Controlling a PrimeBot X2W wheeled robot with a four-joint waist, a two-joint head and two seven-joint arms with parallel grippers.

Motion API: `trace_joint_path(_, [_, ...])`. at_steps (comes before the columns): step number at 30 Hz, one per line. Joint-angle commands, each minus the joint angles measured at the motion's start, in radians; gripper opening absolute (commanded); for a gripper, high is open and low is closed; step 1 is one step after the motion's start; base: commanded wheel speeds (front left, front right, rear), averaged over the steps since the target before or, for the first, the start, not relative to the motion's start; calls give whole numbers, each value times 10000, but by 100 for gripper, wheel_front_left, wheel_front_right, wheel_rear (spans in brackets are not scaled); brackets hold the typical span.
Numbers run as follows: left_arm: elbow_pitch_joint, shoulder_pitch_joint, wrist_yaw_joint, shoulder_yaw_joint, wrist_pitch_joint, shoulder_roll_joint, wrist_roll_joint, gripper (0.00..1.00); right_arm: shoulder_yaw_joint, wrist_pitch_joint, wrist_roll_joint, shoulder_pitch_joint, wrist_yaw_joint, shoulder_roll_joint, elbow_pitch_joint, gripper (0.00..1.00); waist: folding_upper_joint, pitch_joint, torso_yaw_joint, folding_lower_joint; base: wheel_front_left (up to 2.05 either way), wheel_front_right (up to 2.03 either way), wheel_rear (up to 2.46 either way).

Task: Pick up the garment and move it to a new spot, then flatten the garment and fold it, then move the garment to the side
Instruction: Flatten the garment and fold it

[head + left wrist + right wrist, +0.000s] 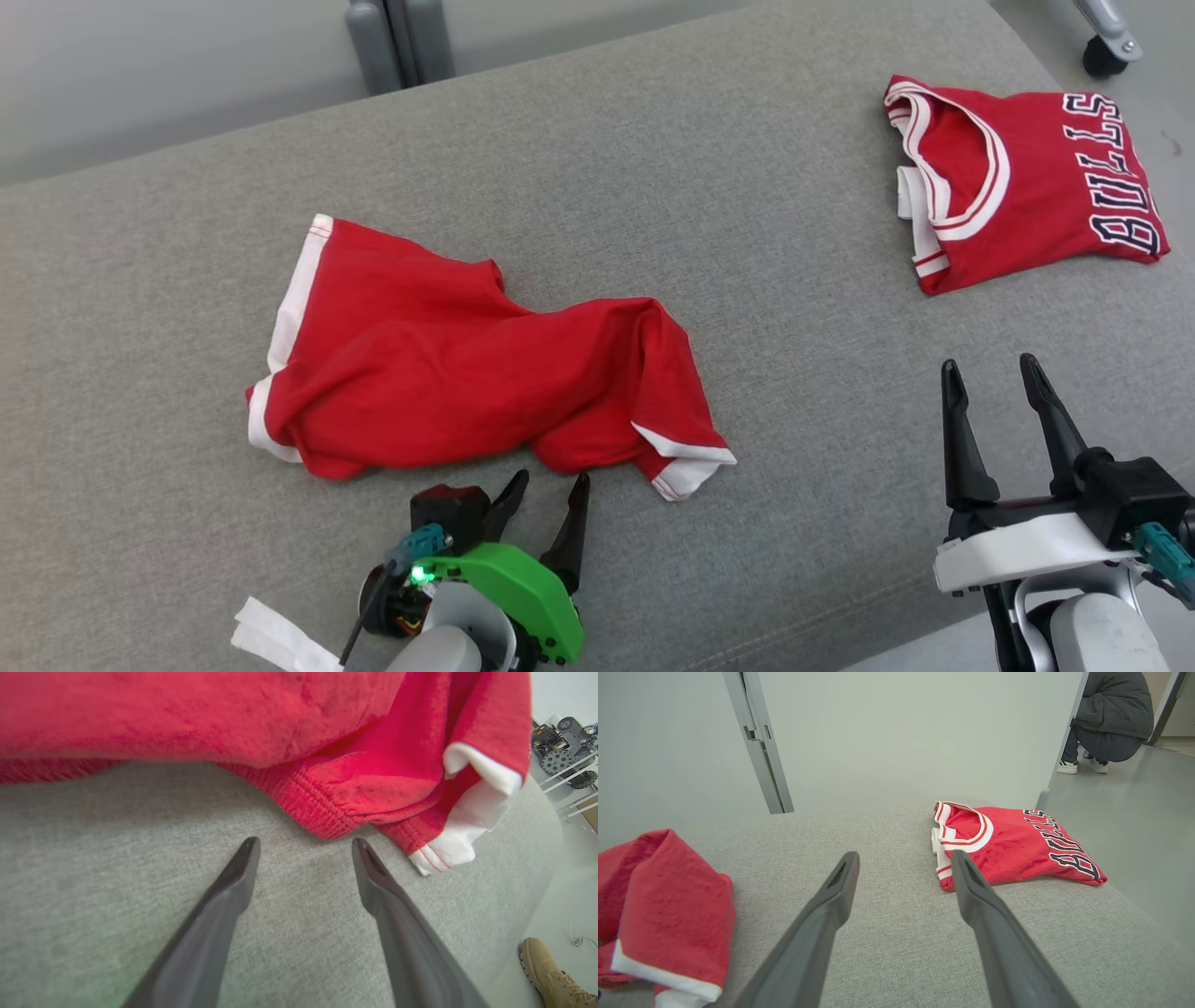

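The garment (448, 373) lies crumpled just beyond my left gripper (552, 478), wide open and empty like my right gripper (989, 364); a shallow pinch could slip off.

The red shorts (448, 373) are matt knit cloth with a ribbed waistband, lying on coarse grey woven upholstery (747, 187). The left end effector (551, 479) has smooth, matt dark fingers (219, 914) and a glossy green plastic cover (523, 583).

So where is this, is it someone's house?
Probably a robot lab, not a house: small wheeled machines are parked nearby, plain partition walls stand behind the padded grey bench, and the floor is bare.
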Motion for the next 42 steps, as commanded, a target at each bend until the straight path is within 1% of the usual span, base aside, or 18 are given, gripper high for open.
trace_joint_path(1, [174,-288,37,-50,-37,64,-336,100,12,-26,58,-190,-16,-4,-23,100,0,404,-387,0,0,0,0])
trace_joint_path(5, [496,-724,0,-336,-202,65,-937,100,17,-26,76,-229,-16,-4,22,100,0,483,-415,0,0,0,0])
trace_joint_path(6, [545,-803,-47,-452,-219,64,-1064,87,22,-26,80,-239,-16,-3,36,100,0,481,-408,0,0,0,0])
trace_joint_path(7, [610,-890,-94,-560,-279,61,-1248,43,34,-26,89,-254,-16,-4,48,100,0,472,-402,0,0,0,0])
trace_joint_path(8, [655,-972,-125,-634,-350,62,-1329,9,45,-26,96,-271,-16,-6,65,100,0,461,-397,0,0,0,0])
trace_joint_path(9, [706,-1071,-188,-742,-465,61,-1389,0,66,-26,101,-286,-16,-4,90,100,0,432,-388,0,0,0,0])
trace_joint_path(12, [625,-1223,-309,-910,-748,58,-1656,0,5,-26,98,-229,-16,-7,118,100,0,310,-295,0,0,0,0])
trace_joint_path(17, [273,-1383,-415,-1224,-983,61,-1711,0,-60,-26,34,-32,-16,-7,150,100,0,95,-2,0,0,0,0])
trace_joint_path(20, [-46,-1269,-410,-1306,-1028,73,-1608,0,-127,-26,34,101,-16,-6,143,100,0,-69,253,0,0,0,0])
trace_joint_path(22, [-350,-966,-354,-1349,-1002,222,-1591,0,-194,-26,12,224,-16,-9,140,100,0,-210,486,0,0,0,0])
trace_joint_path(24, [-764,-604,-245,-1472,-793,519,-1547,0,-272,-26,-27,374,-16,-7,123,100,0,-328,782,0,0,0,0])
trace_joint_path(26, [-1313,-259,-58,-1605,-471,987,-1421,0,-329,-26,-62,488,-16,-7,105,100,0,-421,1108,0,0,0,0])
trace_joint_path(30, [-2624,680,575,-1840,369,2311,-1142,0,-370,-26,-148,672,-16,-10,116,100,0,-596,1797,0,0,0,0])
trace_joint_path(34, [-3810,1514,1128,-1825,1131,3422,-1225,0,-357,-26,-199,697,-16,-9,146,100,0,-723,2391,0,0,0,0])
trace_joint_path(36, [-4212,1846,1394,-1863,1476,3882,-1171,0,-299,-26,-235,717,-16,-7,177,100,0,-785,2606,0,0,0,0])
trace_joint_path(40, [-4881,2487,1963,-1817,2079,4547,-1325,0,-266,-26,-305,712,-16,-12,216,100,0,-871,2836,0,0,0,0])
trace_joint_path(42, [-5209,2797,2239,-1803,2353,4733,-1471,0,-286,-26,-304,739,-16,-12,224,100,0,-915,2891,0,0,0,0])
